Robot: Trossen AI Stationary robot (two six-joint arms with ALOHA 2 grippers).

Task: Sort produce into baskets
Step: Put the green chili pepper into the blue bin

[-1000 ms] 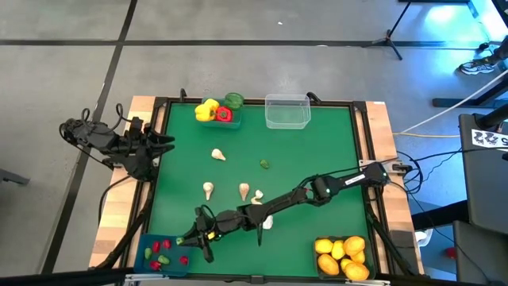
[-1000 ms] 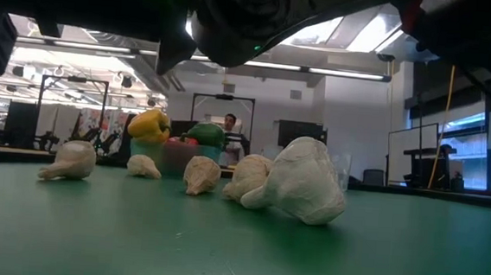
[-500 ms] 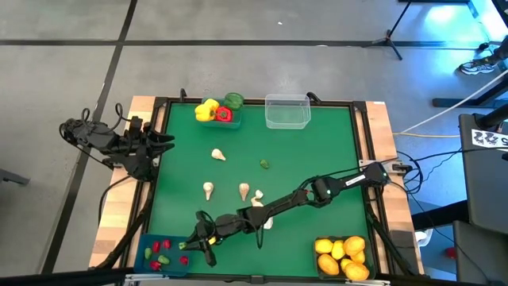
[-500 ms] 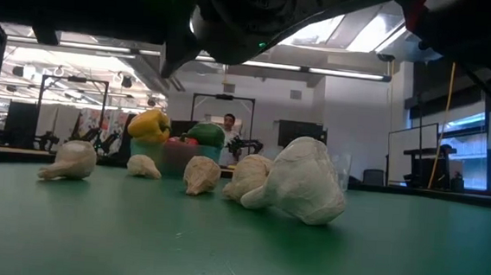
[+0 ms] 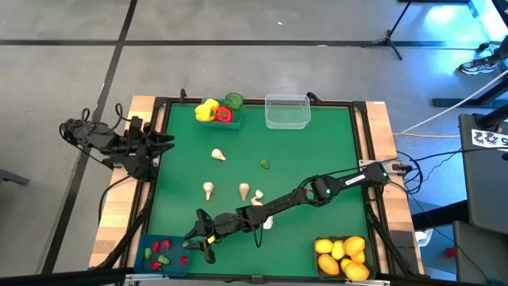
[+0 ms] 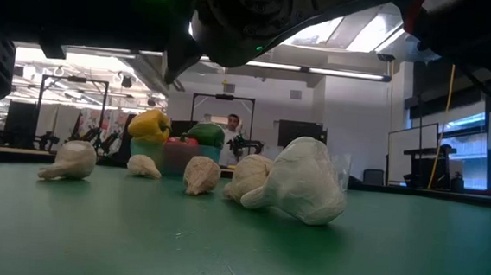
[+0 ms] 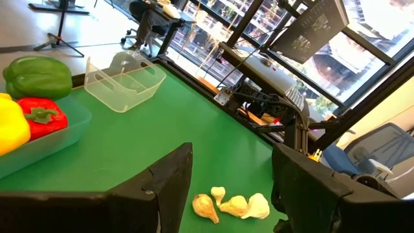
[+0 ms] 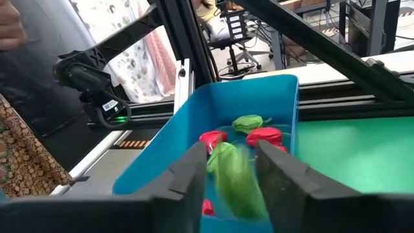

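Observation:
My right gripper (image 5: 193,237) reaches across the table to the opaque blue bin (image 5: 163,256) at the near left corner. It is open over the bin's rim (image 8: 233,97). A small green piece (image 8: 231,178) shows smeared between its fingers, above the red and green pieces (image 8: 259,136) that lie in the bin. My left gripper (image 5: 165,141) waits open and empty at the table's left edge. Several white garlic bulbs (image 5: 244,190) lie on the green mat, and one shows close in the low view (image 6: 299,183). My right gripper has the green piece (image 8: 223,158) between its two fingers, above the blue bin. The piece is smeared in the picture, and I cannot tell whether the fingers touch it.
A teal bin with yellow, red and green peppers (image 5: 216,111) and a clear bin (image 5: 287,111) stand at the far edge. A dark bin of citrus (image 5: 343,256) stands at the near right. A small green piece (image 5: 264,164) lies mid-table.
My right gripper has stayed by the blue bin and has sunk a little.

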